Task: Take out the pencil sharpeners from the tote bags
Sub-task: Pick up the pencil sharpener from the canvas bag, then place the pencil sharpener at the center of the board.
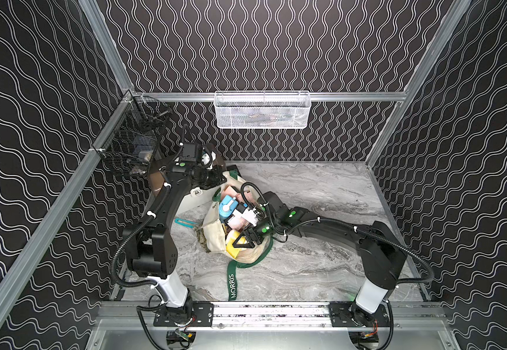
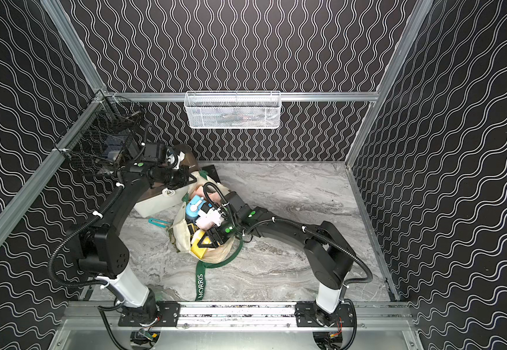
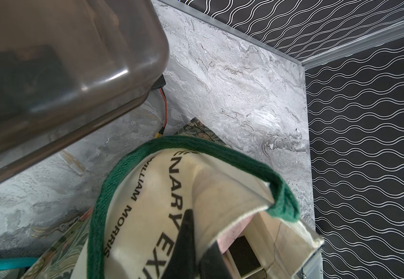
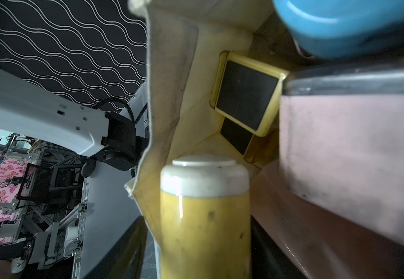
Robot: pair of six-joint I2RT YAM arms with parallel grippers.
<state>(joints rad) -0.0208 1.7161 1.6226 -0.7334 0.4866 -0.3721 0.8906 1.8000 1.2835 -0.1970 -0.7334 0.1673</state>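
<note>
- At the far left you see a white storage box (image 1: pixel 208 195) with a brown see-through lid, and just in front of it a flat teal tool (image 1: pixel 185 223) on the counter (image 1: pixel 321 194).
- Your left pincer (image 3: pixel 196 246) is pinched together on the far rim of the tote bag (image 1: pixel 212 233), holding the cream canvas up.
- The bag lies mid-counter with its mouth open and its green "MORRIS" strap (image 1: pixel 232 285) trailing toward you.
- Inside you see a blue pencil sharpener (image 1: pixel 226 209), a pink one (image 4: pixel 341 145), and a yellow one with a dark square face (image 4: pixel 246 94).
- Your right pincer (image 1: pixel 246 241) reaches into the near mouth. Its jaws stand either side of a yellow sharpener (image 4: pixel 205 217), but they do not clamp it yet.
</note>
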